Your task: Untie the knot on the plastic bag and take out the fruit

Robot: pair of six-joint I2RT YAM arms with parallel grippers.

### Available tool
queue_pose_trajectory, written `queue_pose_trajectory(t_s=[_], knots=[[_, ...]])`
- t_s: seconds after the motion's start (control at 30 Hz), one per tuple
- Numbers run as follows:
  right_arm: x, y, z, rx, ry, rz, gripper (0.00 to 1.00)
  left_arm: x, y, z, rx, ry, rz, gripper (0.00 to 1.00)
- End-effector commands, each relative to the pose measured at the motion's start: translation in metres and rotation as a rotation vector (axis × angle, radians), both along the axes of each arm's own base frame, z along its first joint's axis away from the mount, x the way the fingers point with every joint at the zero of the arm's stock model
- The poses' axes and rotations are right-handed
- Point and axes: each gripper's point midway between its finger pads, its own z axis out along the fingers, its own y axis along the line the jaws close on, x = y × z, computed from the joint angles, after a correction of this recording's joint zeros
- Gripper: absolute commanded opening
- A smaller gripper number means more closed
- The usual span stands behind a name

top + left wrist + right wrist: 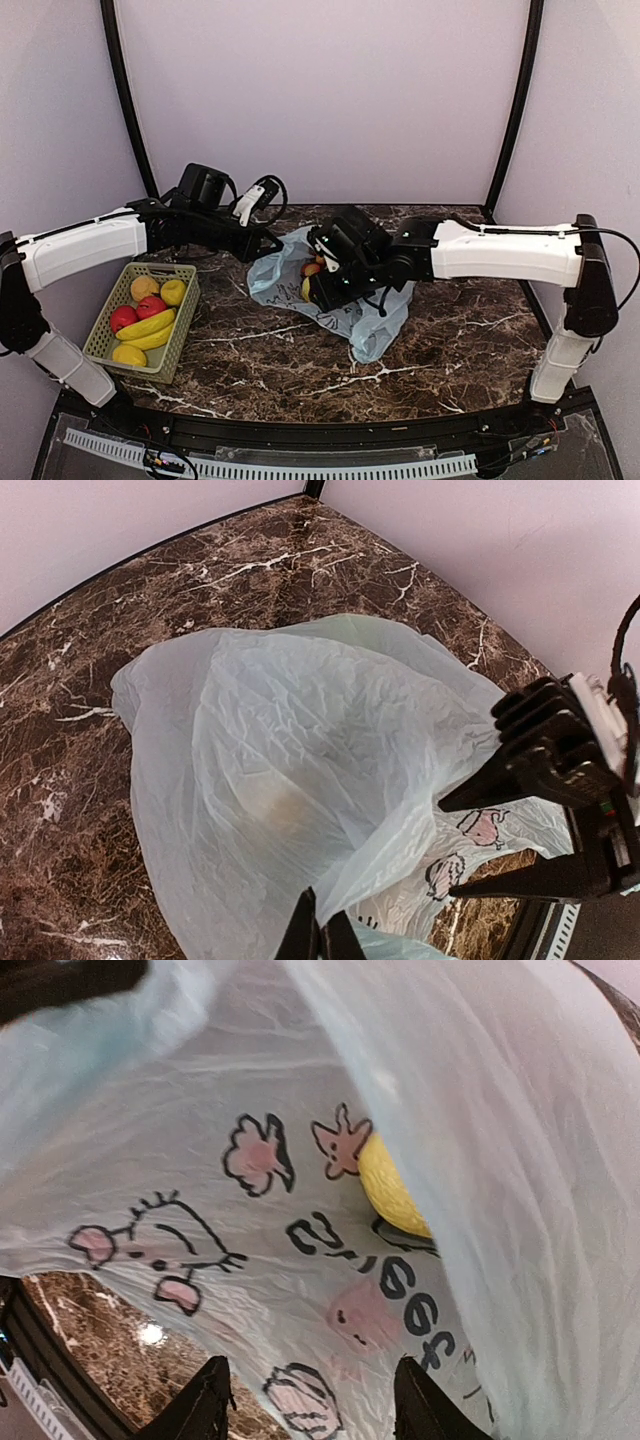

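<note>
Left pincer: clenched, with its two fingers pressed together on a pinch of the plastic bag. The film's folds run up and meet at the tips.
Right pincer: fingers stand apart with nothing clamped between them. The printed film lies just ahead of the gap.
Pincers to each other: near one another, the right one across the bag from the left, its open side turned toward the bag.
Plastic bag: thin, pale blue-green and crinkled, lying on the table. It spreads below and ahead of the left pincer. The right pincer is pushed in against its side, with film draped above and to both sides of the fingers.
Fruit: one round yellow piece shows ahead of the right pincer, a little toward its right finger, half under a fold of film. From above, a red-orange piece shows inside the bag, just beside that pincer's body.
Print: pink shapes with black outlines and black letters on the film facing the right pincer.
Basket: pale green plastic, well apart from both pincers, beside the left arm and back toward its base.
Basket contents: bananas, red apples and a few yellow-orange round pieces.
</note>
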Motion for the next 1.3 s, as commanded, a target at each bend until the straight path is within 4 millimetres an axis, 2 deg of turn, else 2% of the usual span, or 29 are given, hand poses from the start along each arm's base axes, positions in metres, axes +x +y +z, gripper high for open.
queue_pose_trajectory(t_s=[0.0,0.07,0.13,0.23,0.37,0.47,0.53,0.6,0.67,0.8,0.93,1.07,1.27], knots=[[0.003,-0.040,-0.030,-0.141,0.026,-0.142,0.55,-0.003,0.007,0.014,-0.014,-0.041,0.006,0.01],[-0.002,-0.060,-0.049,-0.204,0.060,-0.183,0.57,-0.003,0.007,0.014,-0.010,-0.044,0.010,0.01],[-0.007,-0.083,-0.061,-0.261,0.078,-0.230,0.66,-0.002,0.009,0.014,-0.001,-0.050,0.017,0.01],[-0.014,-0.119,-0.071,-0.339,0.096,-0.310,0.77,0.000,0.012,0.015,0.006,-0.061,0.033,0.01],[-0.026,-0.166,-0.080,-0.412,0.132,-0.413,0.82,0.000,0.014,0.018,0.009,-0.075,0.040,0.01],[-0.033,-0.188,-0.082,-0.413,0.146,-0.457,0.83,0.001,0.016,0.020,0.014,-0.084,0.045,0.01],[-0.034,-0.193,-0.080,-0.398,0.147,-0.465,0.84,0.001,0.015,0.019,0.014,-0.082,0.042,0.01],[-0.032,-0.186,-0.073,-0.363,0.136,-0.437,0.85,-0.002,0.012,0.017,0.004,-0.072,0.021,0.01],[-0.028,-0.168,-0.062,-0.298,0.122,-0.384,0.86,-0.005,0.006,0.016,-0.014,-0.059,-0.013,0.01],[-0.023,-0.114,-0.023,-0.140,0.067,-0.258,0.86,-0.014,-0.003,0.013,-0.027,-0.042,-0.068,0.01],[-0.022,-0.066,0.004,-0.005,0.034,-0.150,0.77,-0.019,-0.008,0.010,-0.013,-0.045,-0.092,0.01],[-0.013,-0.031,0.007,0.101,0.018,-0.104,0.68,-0.024,-0.013,0.009,-0.014,-0.039,-0.112,0.01],[0.019,-0.011,0.001,0.101,0.006,-0.157,0.60,-0.028,-0.016,0.011,-0.020,-0.042,-0.125,0.01]])
